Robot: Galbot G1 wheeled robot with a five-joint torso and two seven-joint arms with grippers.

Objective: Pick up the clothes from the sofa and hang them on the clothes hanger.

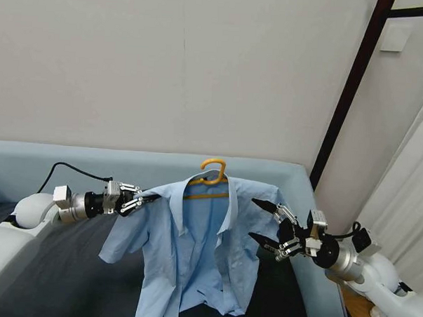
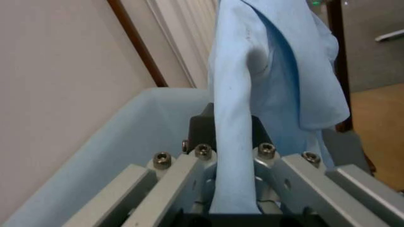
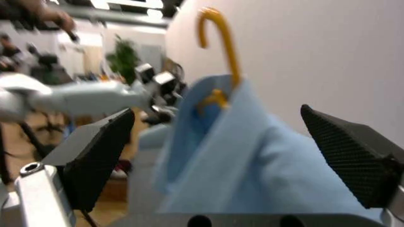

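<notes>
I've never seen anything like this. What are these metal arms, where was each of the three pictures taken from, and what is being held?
It is a two-armed robot working at a sofa. The wide picture comes from a camera on its head. The other two come from cameras on its wrists, each looking along that arm's claw. The left gripper is clamped on one shoulder of a light blue shirt. The shirt sits on a yellow hanger and is held up in front of the sofa. The right gripper is spread open near the shirt's other shoulder, not closed on it.
</notes>
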